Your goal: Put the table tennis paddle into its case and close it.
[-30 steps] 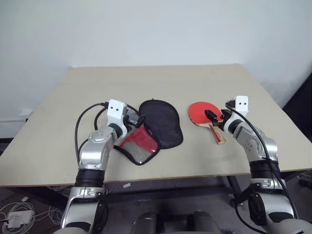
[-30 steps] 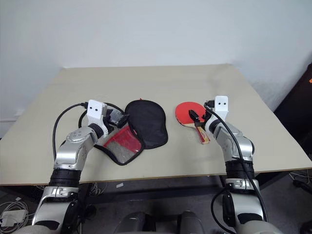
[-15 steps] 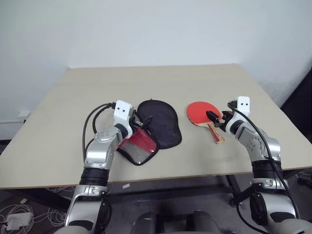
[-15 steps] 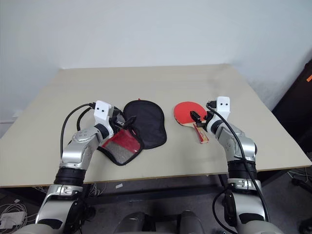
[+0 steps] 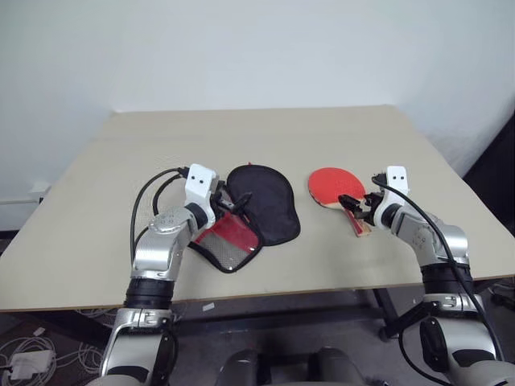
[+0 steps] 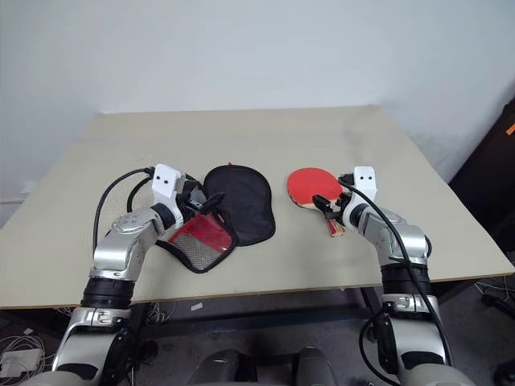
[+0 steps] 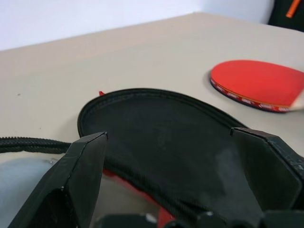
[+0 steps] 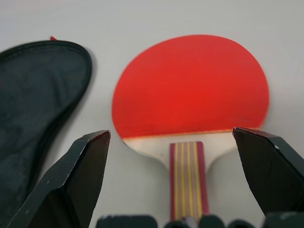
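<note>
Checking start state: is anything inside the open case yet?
Nothing visible inside the case: its black half lies folded open beside the red mesh half. The table tennis paddle lies apart on the table. The arm hides the case's left edge.

I looked down on a pale beige, flat-topped table (image 5: 265, 137) set against a white wall. Two things lay directly on it, both toward the near edge. Left of centre sat the soft, paddle-shaped zip case (image 5: 269, 201), opened out: its black fabric half lay flat on the right, and its red half with grey mesh and black trim (image 5: 229, 241) was folded out to the left. To the right, well apart from the case, the table tennis paddle (image 5: 331, 186) lay flat, round red rubber face up, its striped light wooden handle (image 5: 357, 224) pointing toward the near edge.
</note>
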